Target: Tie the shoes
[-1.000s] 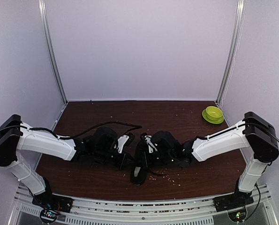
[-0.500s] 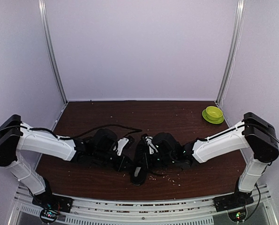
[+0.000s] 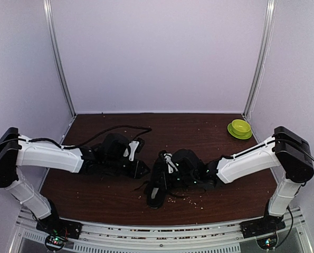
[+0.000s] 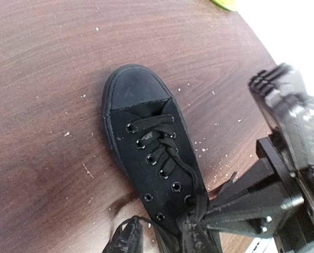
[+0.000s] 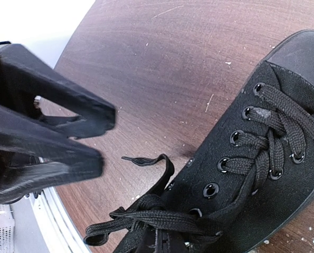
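Observation:
A black sneaker lies on the brown table between both arms, toe toward the far side in the left wrist view. My left gripper sits just left of it, open, with nothing in the gap. A free lace end lies on the wood next to the left gripper. My right gripper is over the shoe's opening, shut on the bunched laces at its tip.
A green bowl stands at the back right corner. A black cable trails across the table behind the left arm. Pale crumbs are scattered on the wood. White walls and metal posts enclose the table.
My left gripper has opened and drawn back to the left, away from the shoe, letting the lace end drop. The right gripper has stayed shut at the shoe.

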